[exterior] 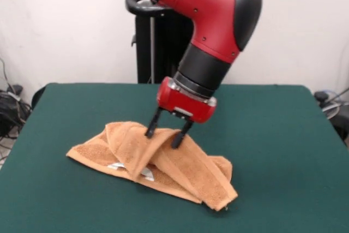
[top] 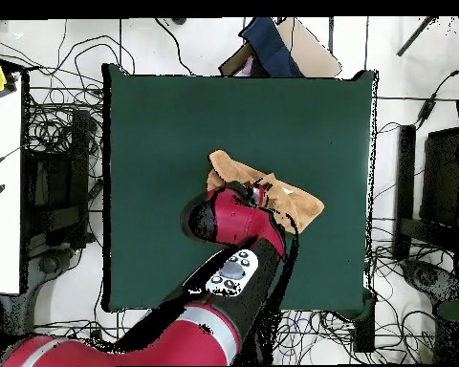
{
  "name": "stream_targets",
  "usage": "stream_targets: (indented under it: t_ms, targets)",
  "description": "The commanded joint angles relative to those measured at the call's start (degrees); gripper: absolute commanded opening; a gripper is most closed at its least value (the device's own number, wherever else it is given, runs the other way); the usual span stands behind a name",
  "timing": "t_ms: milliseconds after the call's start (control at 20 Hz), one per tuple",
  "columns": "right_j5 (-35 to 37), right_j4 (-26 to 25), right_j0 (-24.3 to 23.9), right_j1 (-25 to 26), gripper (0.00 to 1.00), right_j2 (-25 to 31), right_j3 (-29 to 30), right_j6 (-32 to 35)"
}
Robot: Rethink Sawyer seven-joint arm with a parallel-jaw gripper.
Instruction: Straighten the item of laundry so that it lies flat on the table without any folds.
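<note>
The orange-tan towel (exterior: 191, 174) lies crumpled near the middle of the green table (exterior: 272, 135), folded over itself into a long ridge, with a white label (exterior: 145, 174) showing at its front edge. My gripper (exterior: 165, 133) points down onto the highest part of the ridge. Its two black fingers (exterior: 151, 127) stand apart, one on each side of the raised fold and touching the cloth. In the overhead view the arm covers much of the towel (top: 300, 204). The gripper (top: 262, 188) shows only at the arm's tip there, over the green table (top: 176, 143).
The black pedestal (exterior: 147, 36) stands at the table's far edge. Cables (exterior: 11, 107) lie on the floor to the left. In the overhead view a white bench (top: 2, 191) stands left of the table and a dark blue thing (top: 272, 43) lies past its top edge.
</note>
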Motion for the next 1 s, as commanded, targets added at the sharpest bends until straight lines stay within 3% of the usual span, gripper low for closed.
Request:
stream_targets:
  t_ms: [50,650,700,850,1000]
  targets:
    - [-3.4,5.6,2.3,4.1,1.0,-3.8,1.1,16.9]
    - [3.0,10.3,4.7,3.8,1.0,-2.3,3.8,18.2]
    - [3.0,10.8,4.3,3.1,0.0,-1.2,4.4,17.6]
    - [4.7,11.5,3.5,1.8,0.0,0.8,5.4,17.9]
    - [7.9,12.7,5.2,2.5,0.0,-0.7,4.7,17.6]
